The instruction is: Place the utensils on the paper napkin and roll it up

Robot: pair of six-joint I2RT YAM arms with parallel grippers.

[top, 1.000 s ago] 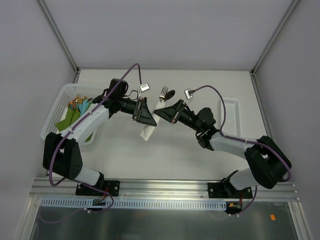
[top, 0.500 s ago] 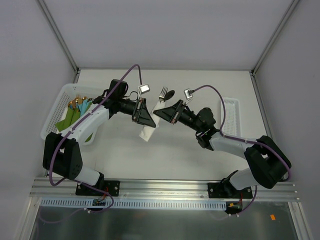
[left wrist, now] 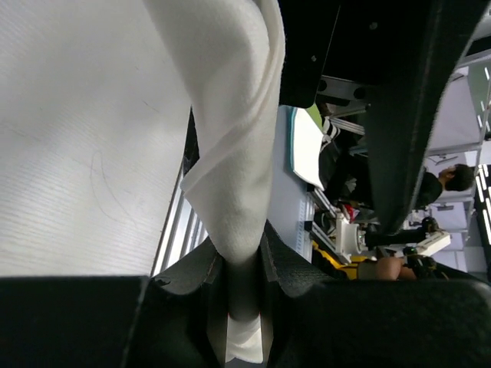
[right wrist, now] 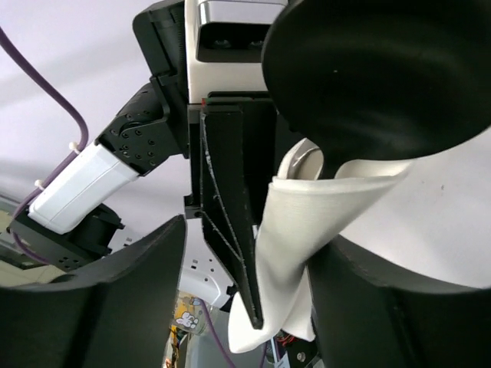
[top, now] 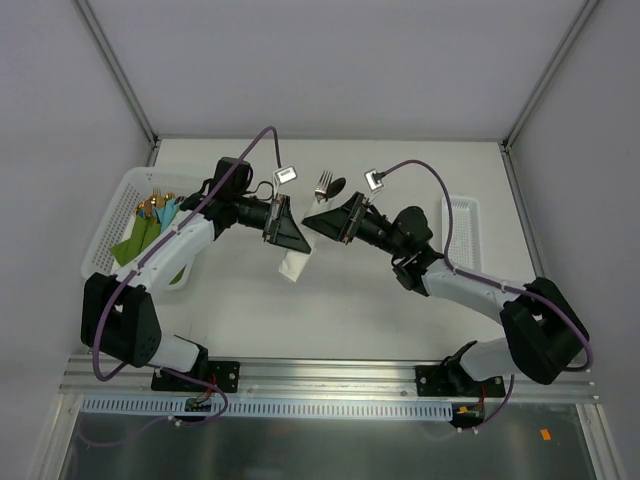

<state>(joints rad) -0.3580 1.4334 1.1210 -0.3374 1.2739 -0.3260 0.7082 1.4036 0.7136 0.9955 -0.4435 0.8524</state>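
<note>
Across the white table [top: 330, 320], the biggest container is a white mesh basket [top: 112, 215] at the far left. It holds folded green cloths [top: 138, 240] and a teal cloth [top: 172, 212], with gold cutlery [top: 153, 203] lying at their far ends. A smaller, narrow white tray [top: 460, 232] lies at the right side, well apart from the arms' tips.

Both arms reach toward the middle and meet nose to nose. The left gripper [top: 296, 238] has its fingers [left wrist: 201, 276] drawn narrow and pinches the paper napkin [top: 294, 266], whose folds are squeezed between the pads. The right gripper [top: 318, 224] stands with its fingers [right wrist: 130, 284] spread wide on either side of the napkin, not clamping it.

The napkin is a loose white roll slanting between the two grippers, its lower end pointing toward the near left. From its far end stick out the utensils: the fork [top: 325, 183] and the spoon [top: 340, 186], side by side, handles hidden inside the paper.
</note>
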